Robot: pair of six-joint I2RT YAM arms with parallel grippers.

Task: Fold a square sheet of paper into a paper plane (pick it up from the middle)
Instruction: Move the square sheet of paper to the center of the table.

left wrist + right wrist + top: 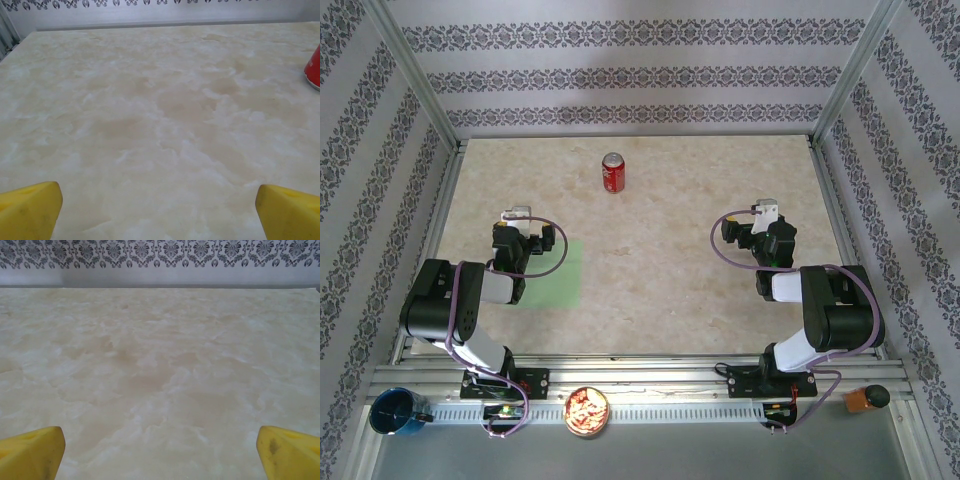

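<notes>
Folding is not yet begun: the square sheet of paper [563, 275] lies flat by the left gripper [159, 212], which, like the right gripper [160, 452], stands wide and empty, so the next move calls for a grasp at mid-sheet.

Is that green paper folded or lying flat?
Flat, as far as visible: the square sheet of paper lies spread on the table, no crease showing; the left arm covers part of it.

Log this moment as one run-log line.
square sheet of paper: flat, unfolded, not held | left gripper: open, empty | right gripper: open, empty | red can: upright
</notes>
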